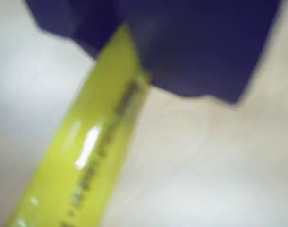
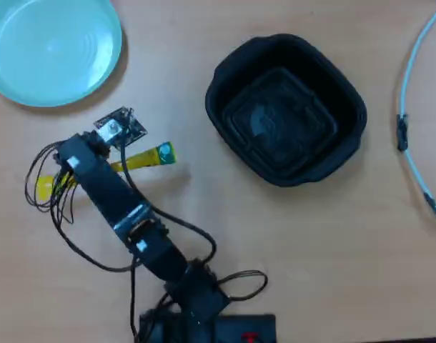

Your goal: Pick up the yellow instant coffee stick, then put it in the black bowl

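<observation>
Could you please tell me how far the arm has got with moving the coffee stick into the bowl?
Early stage. The arm is over the yellow coffee stick, and the wrist view shows the gripper at it; it is gripped and just lifted. The black bowl is empty, so carrying and dropping remain.

Overhead view: the black bowl (image 2: 286,107) sits upright on the wooden table (image 2: 332,243). Well to its left, the yellow coffee stick (image 2: 148,158) is held across under the arm (image 2: 107,189), green end toward the bowl, with the gripper (image 2: 96,146) over its middle, jaws hidden. A light-blue plate (image 2: 53,46) lies further left, a white cable (image 2: 411,107) to the bowl's right.
</observation>
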### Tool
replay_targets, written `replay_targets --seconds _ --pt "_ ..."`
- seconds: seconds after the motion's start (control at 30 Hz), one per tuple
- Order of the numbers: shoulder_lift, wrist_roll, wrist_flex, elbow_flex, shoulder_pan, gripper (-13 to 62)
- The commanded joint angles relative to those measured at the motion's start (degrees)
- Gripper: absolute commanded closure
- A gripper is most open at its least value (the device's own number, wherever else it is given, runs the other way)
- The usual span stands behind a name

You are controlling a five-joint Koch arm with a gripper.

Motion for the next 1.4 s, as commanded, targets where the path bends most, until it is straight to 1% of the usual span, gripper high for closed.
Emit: replay_targets --seconds 0.0,0.2,0.33,0.43,0.57,0.7,0.97,1.17,1.37 --pt "8.7 -2.11 2.64 -7.38 -0.35 55.5" --pt "16.08 -11.51 1.67 -7.82 3.69 55.5" --pt "16.96 -20.04 -1.32 -7.73 10.55 55.5" --pt "16.96 -22.41 -3.34 -7.73 14.15 55.5" --pt "16.87 -22.85 -7.65 -7.73 16.7 55.5" --pt "16.35 -23.12 -12.57 -7.21 23.99 55.5" --pt "16.0 -23.2 -27.07 -6.86 29.62 55.5" --pt "15.91 -22.5 -28.04 -6.77 36.47 55.5" --pt "13.18 -22.76 -28.3 -6.77 43.51 55.5"
